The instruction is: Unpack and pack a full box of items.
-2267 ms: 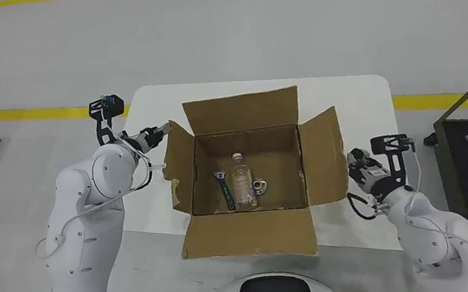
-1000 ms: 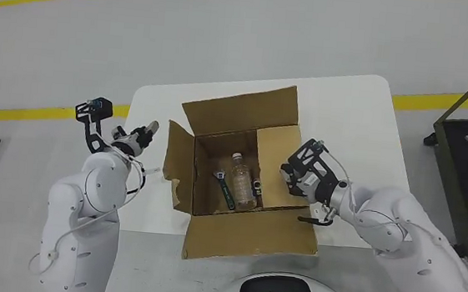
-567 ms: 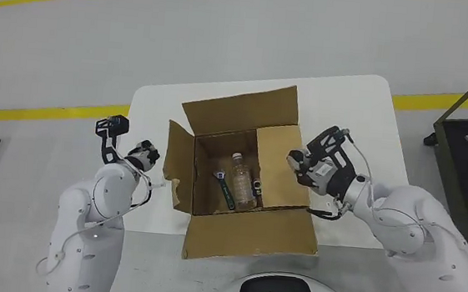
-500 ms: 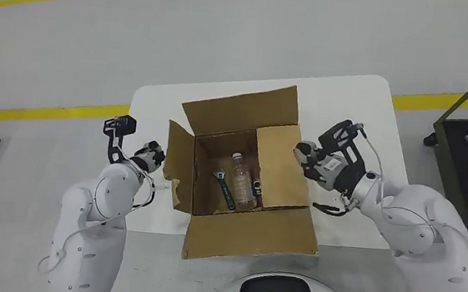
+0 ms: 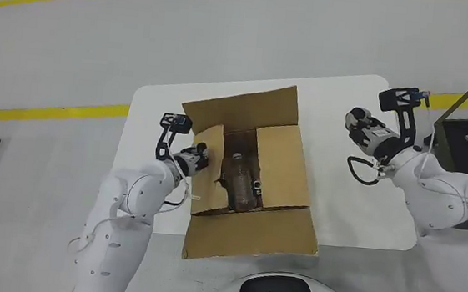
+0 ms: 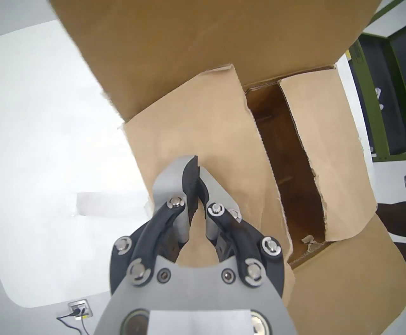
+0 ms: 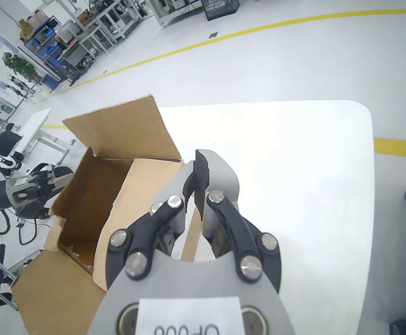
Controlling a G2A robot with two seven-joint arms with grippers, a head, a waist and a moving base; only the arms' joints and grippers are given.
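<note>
- Left hand [image 5: 198, 155] has swung in from outside the cardboard box [image 5: 252, 231] to its left side within the last half second. The left flap [image 5: 211, 173], which was splayed outward before, now tilts in over the opening.
- Right hand [image 5: 355, 121] has pulled back from the right flap [image 5: 281, 167]. It now hangs well apart from the box, out past its right side, above the white surface [image 5: 355, 198].
- Left hand [image 6: 192, 165]: clenched, pads pressed together, nothing between them. Tips sit at the outer face of the left flap [image 6: 196, 127].
- Right hand [image 7: 198, 158]: also clenched, pads meeting, nothing gripped.
- Right flap [image 6: 323, 142] lies folded in over the right part of the opening. A dark gap is left between it and the left flap.
- Plastic bottle [image 5: 239, 180] lies on the box floor, seen through that gap. A small metal item [image 5: 256, 186] sits just beside it, too small to identify.
- Far flap stands up and back from the box [image 7: 120, 127]. Near flap is spread outward on the robot's side.
- Box sits at the middle of the surface, unmoved.
</note>
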